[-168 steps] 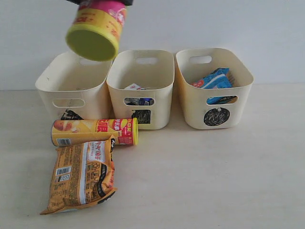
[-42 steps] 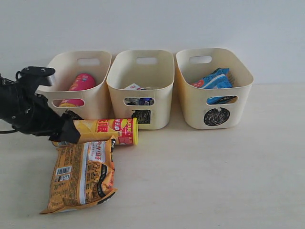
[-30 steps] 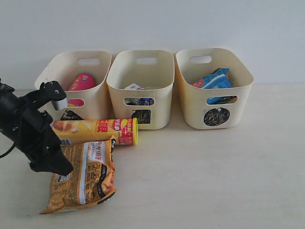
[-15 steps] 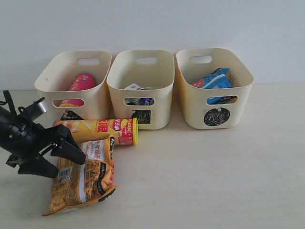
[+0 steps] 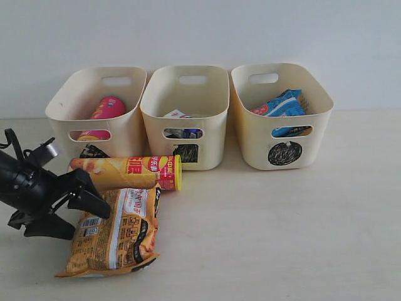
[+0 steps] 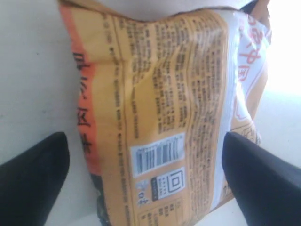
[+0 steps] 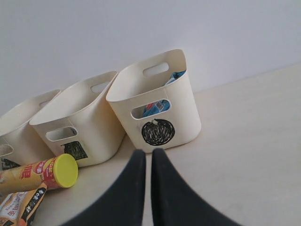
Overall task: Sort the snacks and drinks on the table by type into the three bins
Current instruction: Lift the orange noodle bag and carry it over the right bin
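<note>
Quick update from the remote seat: I'm on the orange-tan bag [image 5: 116, 232], which lies flat on the table [image 5: 282, 219] right in front of the yellow-and-red tube [image 5: 128, 172]. The left gripper [image 5: 91, 224] is spread wide with a finger on either side of the bag's end, nothing pinched yet. The right gripper [image 7: 144, 160] is clenched on nothing, off to the side.

My read is that the next move is to close on the bag without letting the crinkly film slip. Then it goes over to the circle bin [image 5: 282, 135], where the blue bag [image 5: 282, 103] already sits. That's a long reach across for this arm. The pink tube [image 5: 108, 108] is in the left bin [image 5: 75, 106], so the yellow-and-red one probably joins it afterwards.

Label-wise, the wrist cam shows a barcode, a square code mark and dense Chinese print too small for me to read. I can't make out any brand.
</note>
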Robot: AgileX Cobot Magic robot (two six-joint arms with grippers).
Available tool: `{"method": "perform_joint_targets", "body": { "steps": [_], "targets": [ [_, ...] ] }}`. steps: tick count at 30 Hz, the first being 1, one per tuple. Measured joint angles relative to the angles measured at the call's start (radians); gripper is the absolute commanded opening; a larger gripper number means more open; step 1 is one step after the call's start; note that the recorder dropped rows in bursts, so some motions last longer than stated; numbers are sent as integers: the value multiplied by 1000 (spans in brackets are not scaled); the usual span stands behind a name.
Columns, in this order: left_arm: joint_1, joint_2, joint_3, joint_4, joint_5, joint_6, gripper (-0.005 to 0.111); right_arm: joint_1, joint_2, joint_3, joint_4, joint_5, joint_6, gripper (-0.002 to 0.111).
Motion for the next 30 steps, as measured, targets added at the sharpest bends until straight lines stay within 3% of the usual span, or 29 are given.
{"method": "perform_joint_targets", "body": {
  "steps": [6,18,30],
  "targets": [
    [16,1,10,-19,0,10,82,0,0,0,0,0,0,1],
    [16,105,18,-271,78,99,82,0,0,0,0,0,0,1],
    [5,117,18,-287,97,168,81,0,0,0,0,0,0,1]
  ]
}}
